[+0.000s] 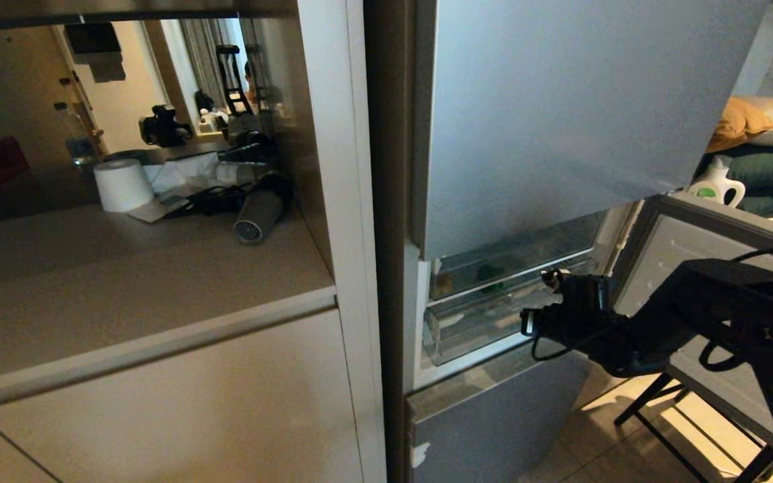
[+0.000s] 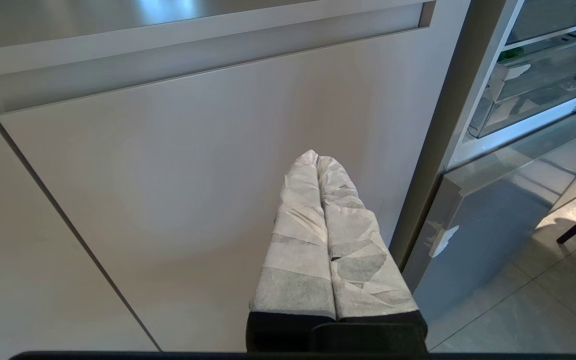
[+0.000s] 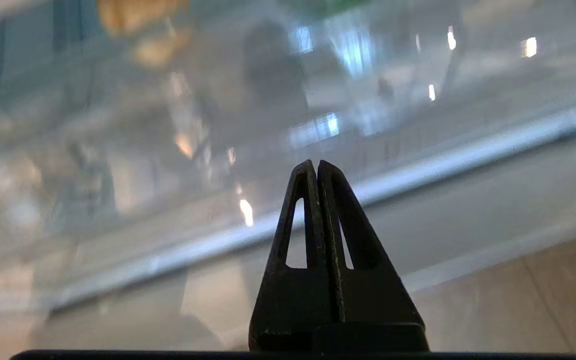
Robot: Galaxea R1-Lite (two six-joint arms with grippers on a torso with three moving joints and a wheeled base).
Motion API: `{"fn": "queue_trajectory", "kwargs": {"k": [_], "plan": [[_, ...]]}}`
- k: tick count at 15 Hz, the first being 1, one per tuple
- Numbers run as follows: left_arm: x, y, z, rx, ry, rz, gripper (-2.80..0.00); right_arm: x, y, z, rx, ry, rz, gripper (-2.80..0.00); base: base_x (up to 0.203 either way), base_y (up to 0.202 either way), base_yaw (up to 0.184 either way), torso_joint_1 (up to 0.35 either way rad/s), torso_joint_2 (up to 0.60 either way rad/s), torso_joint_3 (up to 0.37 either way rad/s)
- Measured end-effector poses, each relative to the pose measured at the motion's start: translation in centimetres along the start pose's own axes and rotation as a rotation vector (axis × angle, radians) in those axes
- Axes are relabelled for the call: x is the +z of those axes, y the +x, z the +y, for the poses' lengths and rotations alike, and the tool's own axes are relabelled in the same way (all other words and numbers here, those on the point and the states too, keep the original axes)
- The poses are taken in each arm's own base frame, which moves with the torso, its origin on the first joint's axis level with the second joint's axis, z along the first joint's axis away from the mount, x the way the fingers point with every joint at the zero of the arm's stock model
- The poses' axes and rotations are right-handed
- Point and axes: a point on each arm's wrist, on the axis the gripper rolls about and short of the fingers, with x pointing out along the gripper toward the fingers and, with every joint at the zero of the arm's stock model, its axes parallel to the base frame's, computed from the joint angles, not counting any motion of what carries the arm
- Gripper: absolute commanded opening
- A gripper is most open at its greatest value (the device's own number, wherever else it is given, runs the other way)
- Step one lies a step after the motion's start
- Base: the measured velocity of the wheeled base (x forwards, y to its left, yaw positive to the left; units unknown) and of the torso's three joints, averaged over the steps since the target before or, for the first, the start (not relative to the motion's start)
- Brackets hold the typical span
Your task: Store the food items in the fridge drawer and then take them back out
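A: Where are the food items?

B: Both sit inside the silver-grey fridge (image 1: pixel 527 121), in the upper clear compartment under the closed top door. The tan potato-like lump (image 1: pixel 445 282) is toward nine o'clock, the green bell pepper (image 1: pixel 490 273) just beside it toward three o'clock. In the right wrist view they show only as a tan blur (image 3: pixel 128 15) and a green blur (image 3: pixel 323 6) through the plastic.

A: And the fridge drawer?

B: The fridge drawer (image 1: pixel 474 329) lies directly below them, at six o'clock from the pepper. I can't make out anything inside it.

A: The right gripper?

B: The right gripper (image 1: pixel 555 275) is at three o'clock of the pepper, in front of the drawer's right end, its fingers pressed together on nothing (image 3: pixel 316 167).

A: The left one?

B: The left gripper (image 2: pixel 316 157) has its padded fingers closed too, empty, facing a beige cabinet door (image 2: pixel 178 175), with the fridge at its two o'clock.

A: Beyond that?

B: A counter (image 1: pixel 125 282) at nine o'clock of the fridge carries a paper roll (image 1: pixel 123 185).
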Motion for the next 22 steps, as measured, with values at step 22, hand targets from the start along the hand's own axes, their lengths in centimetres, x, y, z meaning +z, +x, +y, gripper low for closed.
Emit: {"fn": "queue_trajectory", "kwargs": {"k": [22], "plan": [[0.0, 0.0, 0.0, 0.0, 0.0, 0.0, -2.8, -5.3, -39.3, 2.3, -0.242, 0.04, -0.019, -2.8, 0.0, 0.0, 0.0, 0.0, 0.0, 0.0]]}}
